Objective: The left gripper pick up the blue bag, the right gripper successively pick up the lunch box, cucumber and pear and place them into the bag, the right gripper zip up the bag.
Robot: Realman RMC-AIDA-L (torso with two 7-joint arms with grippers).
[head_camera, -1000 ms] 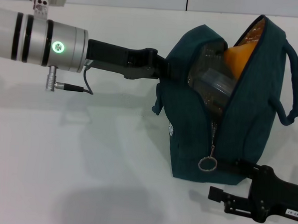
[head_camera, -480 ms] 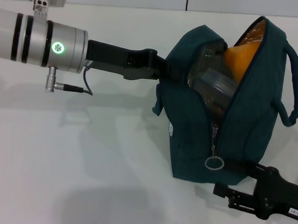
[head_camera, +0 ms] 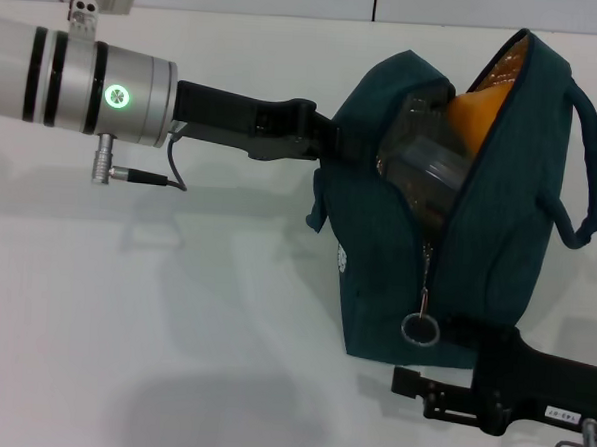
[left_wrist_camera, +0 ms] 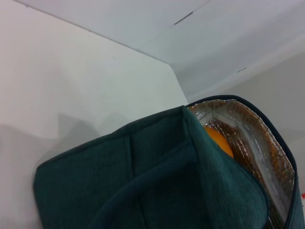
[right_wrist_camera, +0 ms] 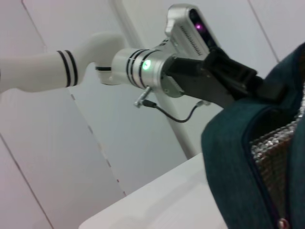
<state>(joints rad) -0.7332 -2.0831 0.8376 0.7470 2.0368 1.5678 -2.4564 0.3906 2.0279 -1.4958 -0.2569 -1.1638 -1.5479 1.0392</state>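
Observation:
The blue bag [head_camera: 498, 234] stands on the white table with its top gaping open. Inside it the clear lunch box [head_camera: 432, 162] leans against the orange-yellow pear [head_camera: 480, 111], which also shows against the silver lining [left_wrist_camera: 217, 139]. The cucumber is hidden. My left gripper [head_camera: 333, 142] reaches in from the left and is shut on the bag's near handle side, its tips buried in the fabric. My right gripper [head_camera: 430, 357] sits low at the bag's front corner, open, with one prong beside the silver ring pull [head_camera: 420, 330] and the other below it.
The left arm's silver barrel [head_camera: 86, 72] and its dangling cable span the table's upper left. The bag's far handle [head_camera: 590, 169] loops out to the right. Bare white table [head_camera: 173, 327] lies in front and to the left.
My right gripper drew back to the right, then slid left along the bag's base. The ring pull swung right and back. Left arm and bag held still.

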